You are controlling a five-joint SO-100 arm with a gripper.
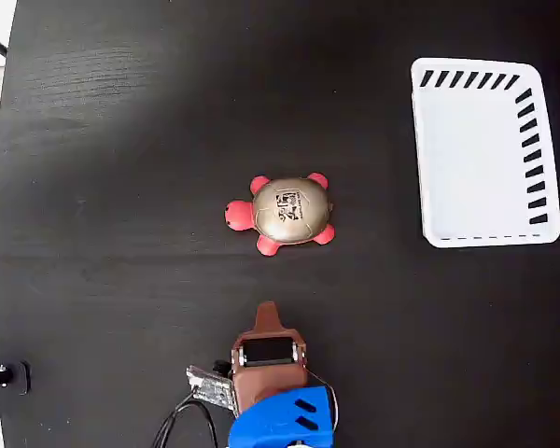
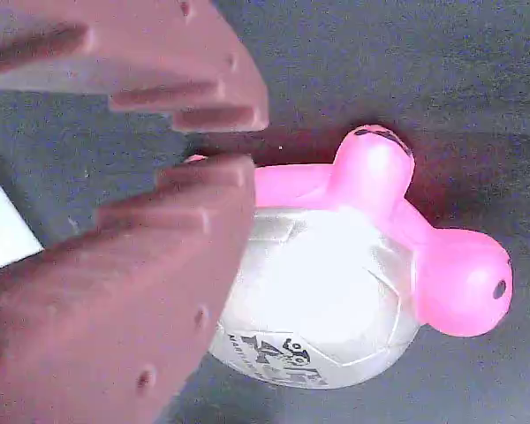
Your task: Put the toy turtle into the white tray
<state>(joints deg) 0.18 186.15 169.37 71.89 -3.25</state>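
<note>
Looking down through the fixed view, I saw the toy turtle (image 1: 282,214) sitting on the black tabletop (image 1: 121,187) near the middle of the picture, its red-pink head pointing left and its beige-gold shell showing a dark printed mark on top. The white tray (image 1: 485,154) lay well apart from it at the upper right, empty as far as I could see, with dark slots along its top and right walls. My arm came in from the bottom edge, blue at its base and brown toward the tip, and the pincer (image 1: 268,310) pointed up the picture toward the turtle with bare tabletop between the two.

In the wrist view the turtle (image 2: 336,283) filled most of the picture, lying sideways with its head at the right and one foot raised at the top. The two brown fingers (image 2: 141,300) of the pincer (image 2: 221,141) crowded the left side. Their tips stood only a narrow slit apart, and nothing was held between them. The lower finger overlapped the shell in this view, but I could not tell from it whether it touched. A pale patch showed at the far left edge, too cropped for me to identify.
</note>
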